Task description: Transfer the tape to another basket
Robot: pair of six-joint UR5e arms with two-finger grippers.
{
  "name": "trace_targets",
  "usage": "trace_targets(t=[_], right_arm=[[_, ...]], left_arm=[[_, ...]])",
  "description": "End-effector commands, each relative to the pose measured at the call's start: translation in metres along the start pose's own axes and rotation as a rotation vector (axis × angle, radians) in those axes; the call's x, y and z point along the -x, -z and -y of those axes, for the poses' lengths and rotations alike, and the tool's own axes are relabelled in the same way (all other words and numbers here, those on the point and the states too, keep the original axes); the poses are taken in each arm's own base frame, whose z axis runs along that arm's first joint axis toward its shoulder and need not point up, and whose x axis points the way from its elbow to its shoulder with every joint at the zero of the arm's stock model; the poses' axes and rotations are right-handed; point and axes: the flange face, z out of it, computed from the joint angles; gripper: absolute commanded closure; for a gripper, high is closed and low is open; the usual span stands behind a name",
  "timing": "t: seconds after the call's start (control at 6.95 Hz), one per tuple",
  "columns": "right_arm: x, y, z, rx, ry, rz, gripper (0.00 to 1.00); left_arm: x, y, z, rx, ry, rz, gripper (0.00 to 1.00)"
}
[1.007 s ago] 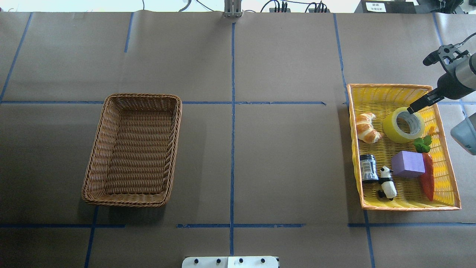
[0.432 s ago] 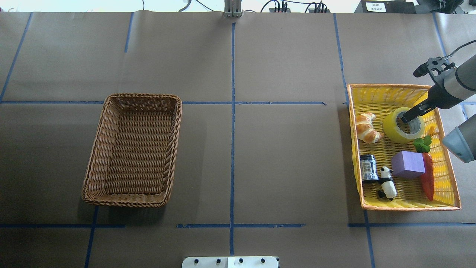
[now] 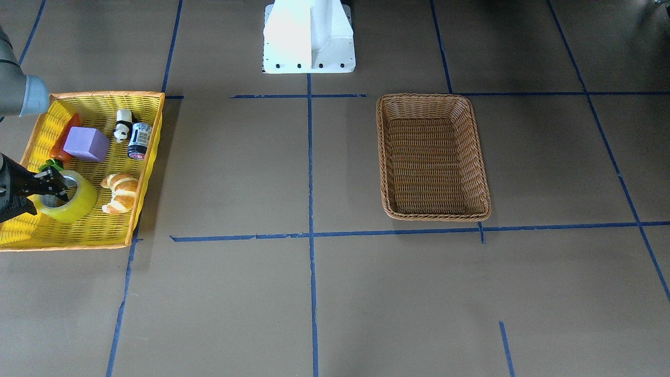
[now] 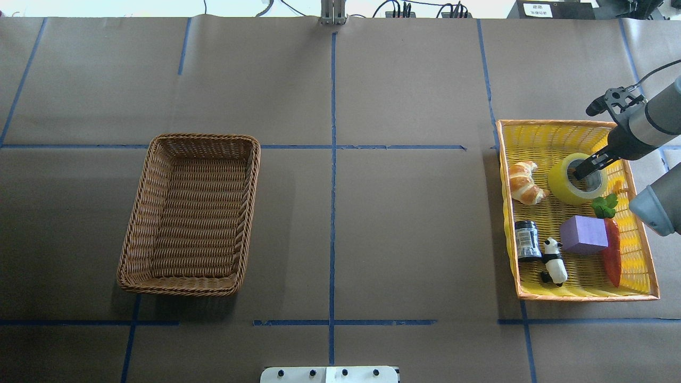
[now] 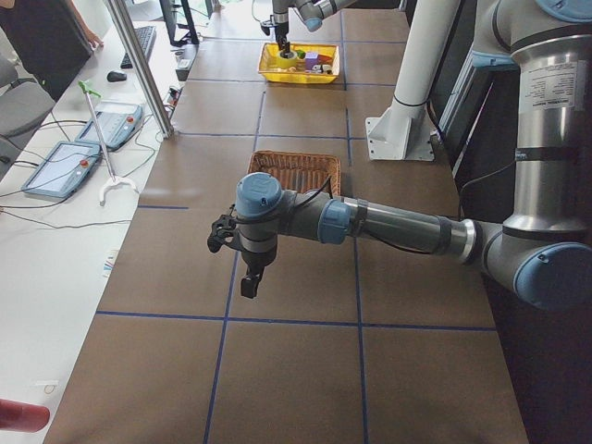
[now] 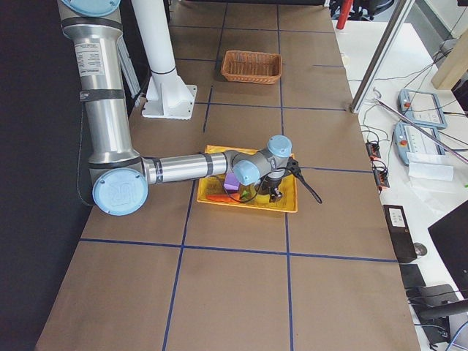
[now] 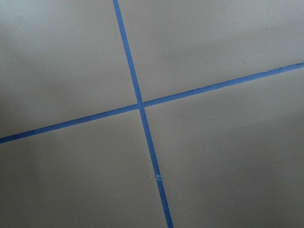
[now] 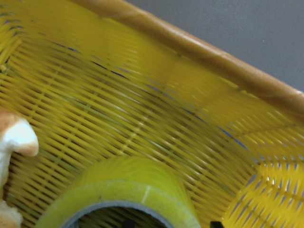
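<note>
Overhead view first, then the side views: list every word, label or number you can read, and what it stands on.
None can be read.
White sign on the black box: blurred.
Label on the dark can in the yellow basket: too small.
Sticker on the right arm: too small.

Desk (image 4: 404, 229) lit evenly by soft, diffuse daylight; no hard glare seen on brown paper. Strip along far edge of overhead view blown out to white. Robot base (image 3: 309, 36) overexposed in front-facing view. Soft shadow cast by basket (image 4: 205, 136) along near side, another by yellow basket (image 3: 104, 95) toward desk centre. Right wrist view softened: tape (image 8: 123, 199) and croissant (image 8: 14, 142) rendered out of focus. Left wrist view flat, grey. Side views skewed by wide lens; left margin of exterior right view left dark.
</note>
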Motion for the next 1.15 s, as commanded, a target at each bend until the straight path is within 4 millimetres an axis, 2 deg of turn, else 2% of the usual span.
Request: trace_targets(t=[0.0, 0.14, 0.29, 0.43, 0.58, 0.72, 0.86, 1.01], right_arm=[[-0.001, 0.0, 0.0, -0.001, 0.009, -0.002, 0.99], [-0.001, 0.0, -0.001, 0.001, 0.007, -0.004, 1.0], [-0.005, 0.008, 0.0, -0.011, -0.001, 0.001, 1.0], [-0.02, 0.031, 0.003, -0.049, -0.029, 0.004, 1.0], [-0.026, 0.058, 0.006, -0.094, -0.047, 0.004, 1.0], [-0.03, 0.073, 0.007, -0.117, -0.076, 0.025, 1.0], [-0.02, 0.085, 0.01, -0.137, -0.161, 0.054, 1.0], [0.0, 0.106, 0.028, -0.18, -0.175, 0.07, 1.0]], left_arm=[[0.0, 0.0, 0.0, -0.001, -0.001, 0.0, 0.0], [-0.001, 0.001, 0.0, -0.002, -0.002, 0.0, 0.0], [-0.002, 0.002, 0.003, -0.005, -0.004, 0.001, 0.0], [-0.002, 0.003, 0.003, -0.006, -0.005, 0.001, 0.0], [-0.005, 0.006, 0.006, -0.013, -0.009, 0.002, 0.0], [-0.006, 0.007, 0.007, -0.016, -0.016, 0.002, 0.0], [-0.012, 0.014, 0.009, -0.031, -0.028, 0.001, 0.0], [-0.029, 0.03, 0.021, -0.075, -0.043, -0.027, 0.0]])
